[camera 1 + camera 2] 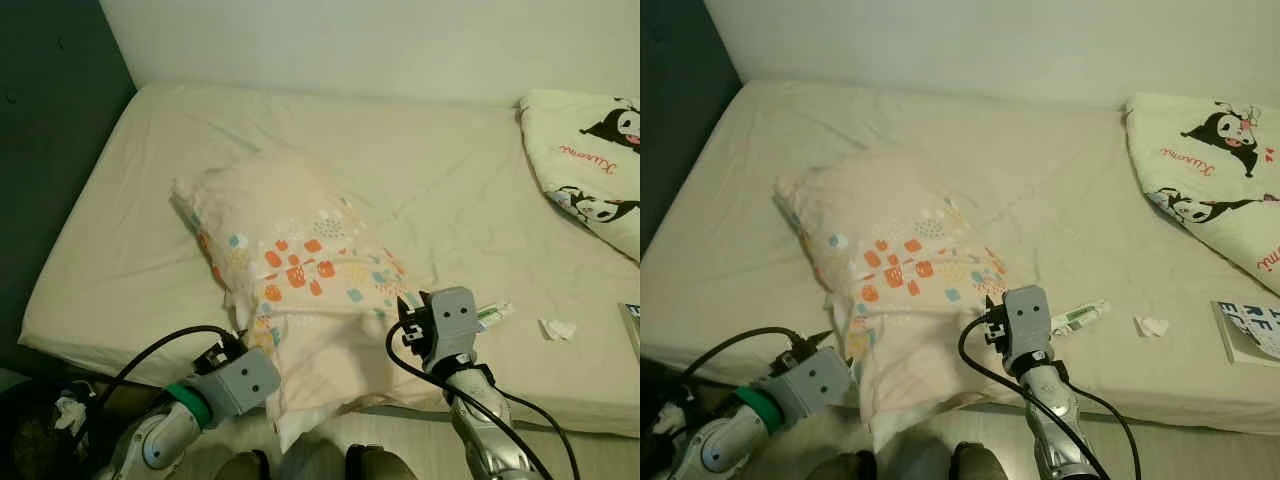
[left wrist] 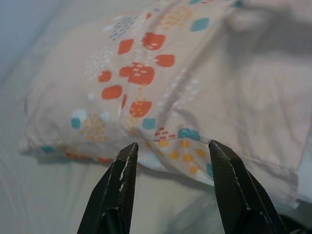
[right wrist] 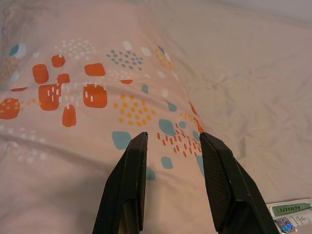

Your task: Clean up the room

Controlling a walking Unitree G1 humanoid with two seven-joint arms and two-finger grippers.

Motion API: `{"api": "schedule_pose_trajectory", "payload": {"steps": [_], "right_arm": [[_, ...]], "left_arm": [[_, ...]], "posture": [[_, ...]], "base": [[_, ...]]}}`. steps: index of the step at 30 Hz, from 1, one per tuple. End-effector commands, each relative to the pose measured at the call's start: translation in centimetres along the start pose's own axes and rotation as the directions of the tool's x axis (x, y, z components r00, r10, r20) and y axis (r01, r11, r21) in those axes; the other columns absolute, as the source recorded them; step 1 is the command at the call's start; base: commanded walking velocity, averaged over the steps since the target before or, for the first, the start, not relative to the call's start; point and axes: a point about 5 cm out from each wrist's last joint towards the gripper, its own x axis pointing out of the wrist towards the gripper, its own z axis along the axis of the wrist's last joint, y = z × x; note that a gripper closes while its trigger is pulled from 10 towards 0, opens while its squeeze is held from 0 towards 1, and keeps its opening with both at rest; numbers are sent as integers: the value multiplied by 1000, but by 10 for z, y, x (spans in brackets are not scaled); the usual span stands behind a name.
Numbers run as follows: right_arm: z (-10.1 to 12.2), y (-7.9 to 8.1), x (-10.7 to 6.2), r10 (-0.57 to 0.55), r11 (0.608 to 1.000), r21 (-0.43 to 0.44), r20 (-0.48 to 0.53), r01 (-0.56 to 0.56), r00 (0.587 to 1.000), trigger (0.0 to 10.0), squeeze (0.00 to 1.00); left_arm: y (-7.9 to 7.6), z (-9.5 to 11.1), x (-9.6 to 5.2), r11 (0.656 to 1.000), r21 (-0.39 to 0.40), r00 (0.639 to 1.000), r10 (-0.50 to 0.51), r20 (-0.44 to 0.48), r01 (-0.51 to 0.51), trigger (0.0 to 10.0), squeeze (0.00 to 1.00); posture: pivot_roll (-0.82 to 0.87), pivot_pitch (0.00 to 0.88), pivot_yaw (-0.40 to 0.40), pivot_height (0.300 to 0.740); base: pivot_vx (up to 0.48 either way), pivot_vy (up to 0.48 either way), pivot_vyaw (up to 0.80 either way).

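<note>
Pillow [image 1: 290, 270] with orange and teal spots lies on the bed [image 1: 130, 250], and its near end hangs a little over the front edge of the mattress. You have the left gripper [image 2: 170, 148] at the pillow's near left corner, jaws spread, with the patterned cloth between the tips but not pinched. You have the right gripper [image 3: 170, 141] just above the pillow's right side, jaws also spread and holding nothing. Just beside the right gripper a small green and white tube [image 1: 1078, 317] lies on the sheet, and a crumpled white paper [image 1: 1153, 326] is near it. A cartoon-printed blanket [image 1: 1210, 160] sits at the far right, and a book [image 1: 1250, 333] lies at the right edge.
</note>
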Motion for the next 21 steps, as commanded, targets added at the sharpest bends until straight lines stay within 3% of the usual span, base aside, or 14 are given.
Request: {"api": "schedule_pose_trajectory", "payload": {"steps": [1,3,7,9,16,19,21], "right_arm": [[-2,6,2,13,1000,9,-1,-13,1000,10000,0],[3,8,6,18,1000,12,22,-18,1000,10000,0],[4,9,7,18,1000,12,28,-18,999,10000,0],[4,8,7,16,1000,10,30,-17,999,10000,0],[4,6,7,20,1000,2,30,-20,999,10000,0],[4,6,8,23,1000,0,30,-23,999,10000,0],[5,8,8,30,1000,-1,33,-30,999,10000,0]], "left_arm": [[-15,-8,6,995,92,999,-29,-12,30,10000,0],[-26,-13,11,990,132,998,-52,-18,54,10000,0],[-31,-17,12,985,156,997,-75,-27,79,10000,0],[-44,-27,11,971,178,986,-151,-71,162,10000,0],[-59,-35,13,946,180,960,-249,-125,269,10000,0],[-64,-33,23,940,197,959,-259,-118,278,10000,0],[-67,-29,37,945,201,965,-240,-111,258,10000,0]], "posture": [[-38,130,28,740],[-40,130,28,740],[-42,129,30,740],[-43,132,27,740],[-44,153,23,740],[-39,167,21,740],[-49,189,25,740]], "base": [[0,0,0],[0,0,0],[0,0,0],[0,0,0],[0,0,0],[0,0,0],[0,0,0]]}}
